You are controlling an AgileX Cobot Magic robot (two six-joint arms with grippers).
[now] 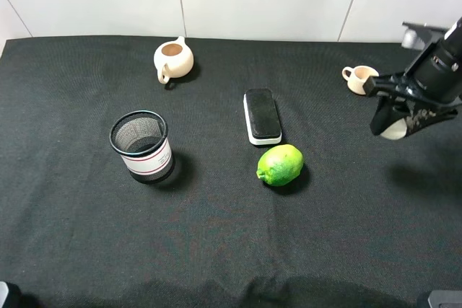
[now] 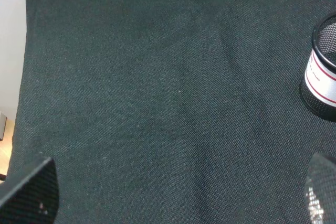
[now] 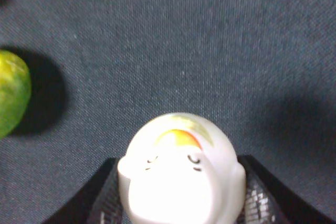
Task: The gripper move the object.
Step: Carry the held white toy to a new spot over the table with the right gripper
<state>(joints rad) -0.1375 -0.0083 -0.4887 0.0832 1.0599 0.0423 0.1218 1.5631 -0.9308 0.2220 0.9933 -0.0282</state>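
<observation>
My right gripper (image 1: pixel 396 128) hangs above the black cloth at the right side, shut on the object (image 1: pixel 394 132), a small cream-white round piece. In the right wrist view the object (image 3: pixel 181 166) sits between the two dark fingers (image 3: pixel 105 198), with an orange mark and small dark lines on its surface. Its shadow falls on the cloth below and to the right, so it is off the table. My left gripper (image 2: pixel 178 198) is open and empty over bare cloth at the near left; only its fingertips (image 2: pixel 31 192) show.
A cream teapot (image 1: pixel 173 59) stands at the back, a cream handled cup (image 1: pixel 358 78) just behind the right gripper. A black eraser (image 1: pixel 262 115) and a green lime (image 1: pixel 280 164) lie mid-table. A black mesh pen holder (image 1: pixel 141 146) stands at the left.
</observation>
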